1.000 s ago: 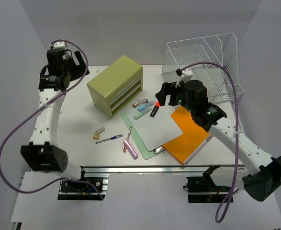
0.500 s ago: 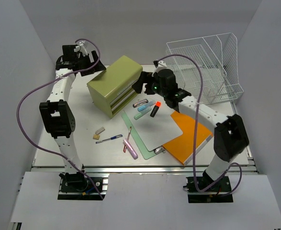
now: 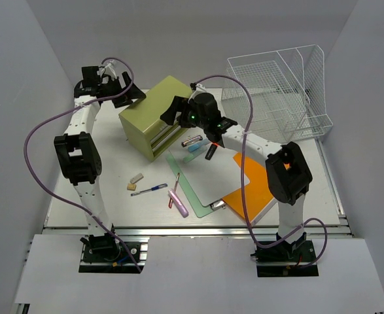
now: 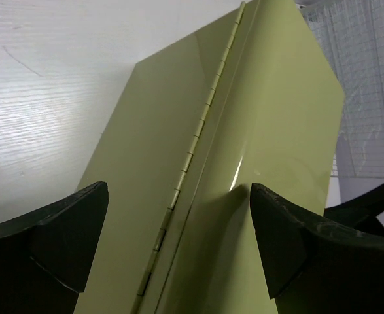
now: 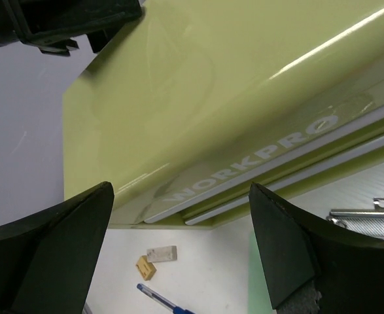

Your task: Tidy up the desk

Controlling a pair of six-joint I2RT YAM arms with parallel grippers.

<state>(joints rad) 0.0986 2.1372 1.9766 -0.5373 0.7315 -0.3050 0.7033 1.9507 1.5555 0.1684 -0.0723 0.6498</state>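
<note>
The desk (image 3: 103,173), rigid and fixed under both arms, offers no grip; the smooth, probably heavy box (image 3: 154,108) suits pressing between the spread-open left gripper (image 4: 178,222) and right gripper (image 5: 178,216).

The large flat white rectangular desk (image 3: 100,176) is carrying an olive-green metal drawer box (image 3: 154,111) at its far middle and a white wire tray rack (image 3: 277,91) at its far right. A green plastic clipboard (image 3: 190,190) is lying near the front, overlapping an orange notebook (image 3: 260,183). A blue pen (image 3: 149,190), a pink marker (image 3: 178,203) and small tan eraser pieces (image 3: 135,181) are lying left of the clipboard.
</note>
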